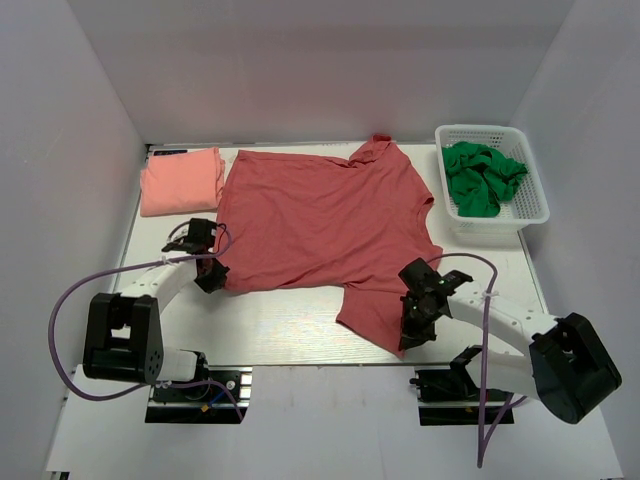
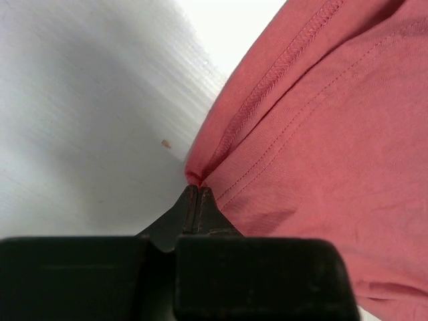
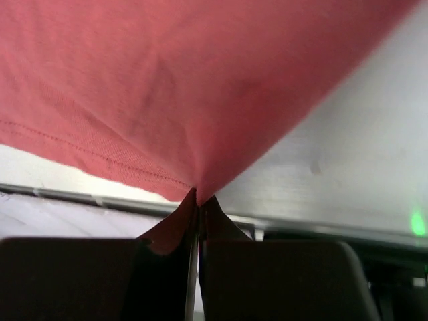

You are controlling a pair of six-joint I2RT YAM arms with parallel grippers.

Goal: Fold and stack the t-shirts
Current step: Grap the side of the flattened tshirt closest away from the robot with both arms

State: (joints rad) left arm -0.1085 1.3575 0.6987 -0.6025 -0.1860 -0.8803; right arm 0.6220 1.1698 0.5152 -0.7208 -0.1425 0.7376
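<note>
**One shirt folded, one still to fold**

The brick-red t-shirt point(image 1: 320, 220) lies spread open mid-table, seemingly unfolded. The salmon-pink t-shirt point(image 1: 180, 180) sits folded just beside it, far left. The left gripper point(image 1: 213, 275) clamps its near-left hem corner, and the right gripper point(image 1: 408, 338) clamps its near-right corner.

I see plain white enclosure: back wall point(image 1: 320, 70), left wall point(image 1: 50, 150), right wall point(image 1: 590, 130). White table point(image 1: 300, 330), faint streaked grain, soft grey shadows on it. Light even, diffuse. On right wrist feed: metal rail point(image 3: 80, 197) along table edge, small blurred green glow point(image 3: 417, 223) at far right.
</note>
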